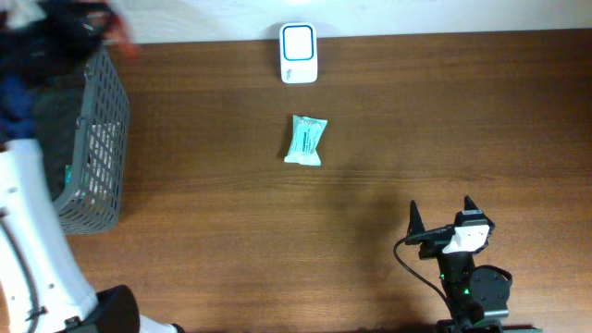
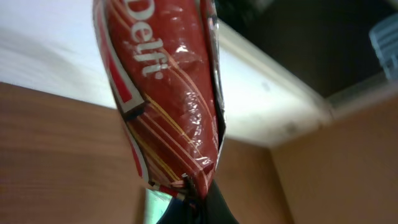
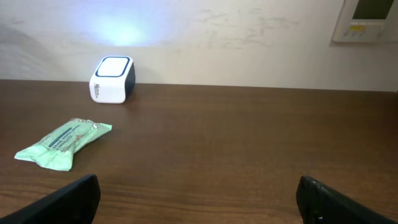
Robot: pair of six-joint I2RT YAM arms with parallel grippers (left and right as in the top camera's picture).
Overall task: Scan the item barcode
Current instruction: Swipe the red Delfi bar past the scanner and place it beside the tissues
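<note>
Brown wood-grain surface [image 1: 231, 240] fills the overhead view, with a pale wall along the top edge. The left gripper [image 2: 196, 200] is clamped shut on the crimped end seam of a red foil packet [image 2: 168, 93], which fills the middle of the left wrist view. In the overhead view this pair is only a red blur at the upper left, above the grey basket [image 1: 97, 139]. The packet looks light, glossy and crinkly, so probably slippery and easily dented. A pinch on the flat seam seems the safest hold, leaving both faces uncovered, though the packet may swing or twist from it. No barcode shows on the visible face; it may sit on the hidden side. The white scanner [image 1: 298, 54] stands at the top centre of the overhead view, well apart from the held packet. A green packet [image 1: 305, 140] lies flat just below the scanner. The right gripper [image 1: 442, 215] sits at the lower right, jaws spread wide and holding nothing.
</note>
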